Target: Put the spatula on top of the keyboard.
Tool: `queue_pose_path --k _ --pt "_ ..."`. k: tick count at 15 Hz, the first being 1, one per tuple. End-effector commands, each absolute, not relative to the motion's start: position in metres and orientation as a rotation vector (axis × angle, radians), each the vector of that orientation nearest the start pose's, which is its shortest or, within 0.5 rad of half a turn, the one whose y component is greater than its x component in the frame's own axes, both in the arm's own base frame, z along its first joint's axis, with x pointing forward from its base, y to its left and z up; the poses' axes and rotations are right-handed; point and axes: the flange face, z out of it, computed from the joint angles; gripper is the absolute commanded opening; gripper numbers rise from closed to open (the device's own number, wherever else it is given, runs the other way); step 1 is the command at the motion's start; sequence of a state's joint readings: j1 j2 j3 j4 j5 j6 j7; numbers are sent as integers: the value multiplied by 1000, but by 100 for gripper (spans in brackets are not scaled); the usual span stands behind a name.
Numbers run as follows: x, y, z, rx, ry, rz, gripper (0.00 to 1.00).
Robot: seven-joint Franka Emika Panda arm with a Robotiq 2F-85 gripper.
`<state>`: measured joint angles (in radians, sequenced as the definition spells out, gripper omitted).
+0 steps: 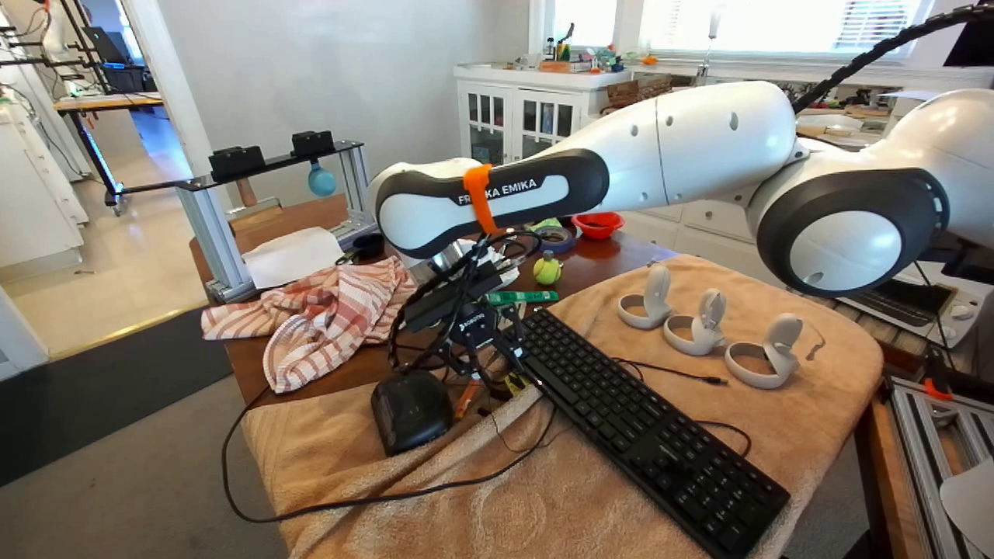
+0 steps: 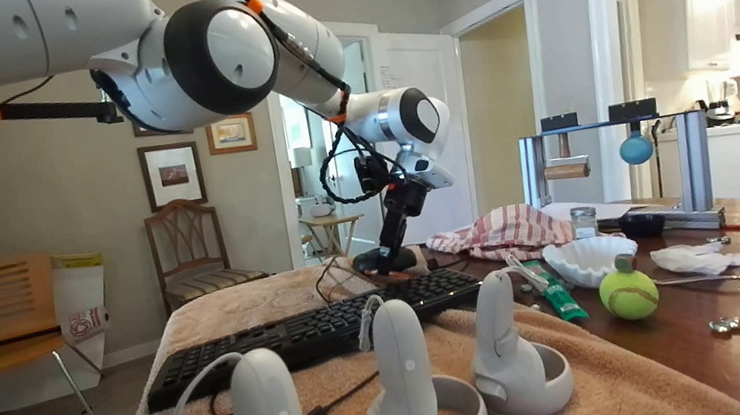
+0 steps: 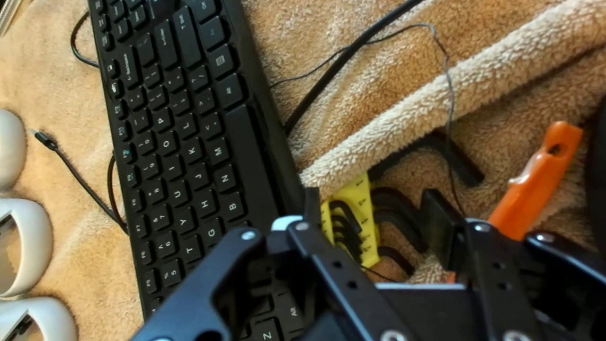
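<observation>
The black keyboard (image 1: 637, 423) lies on the tan towel, also in an exterior view (image 2: 301, 332) and the wrist view (image 3: 189, 137). No spatula can be clearly identified. An orange handle (image 3: 532, 182) lies on the towel right of the jaws, also in an exterior view (image 1: 467, 400); I cannot tell whether it belongs to the spatula. My gripper (image 3: 376, 215) is open and low beside the keyboard's edge, in both exterior views (image 1: 516, 380) (image 2: 389, 268). A yellow hex key set (image 3: 357, 196) with black keys shows between its fingers, apparently not gripped. The left finger overlaps the keyboard's edge in view.
A black rounded object (image 1: 411, 411) lies beside the gripper. Three white ring controllers (image 1: 699, 326) stand beyond the keyboard. A black cable (image 1: 435, 487) crosses the towel. A striped cloth (image 1: 334, 310), green tube (image 2: 561, 292) and tennis ball (image 2: 628, 292) are on the table.
</observation>
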<state>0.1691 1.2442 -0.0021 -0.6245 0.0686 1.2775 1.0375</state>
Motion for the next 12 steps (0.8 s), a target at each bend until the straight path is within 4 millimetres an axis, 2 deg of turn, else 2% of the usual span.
queue_pose_path --k 1,3,6,12 --pt "729 135 185 -2997 1385 774 58" --pt "736 136 187 -2983 1394 707 58" --pt "740 137 185 -2967 1387 665 63" --pt "742 136 182 -2962 1413 626 59"
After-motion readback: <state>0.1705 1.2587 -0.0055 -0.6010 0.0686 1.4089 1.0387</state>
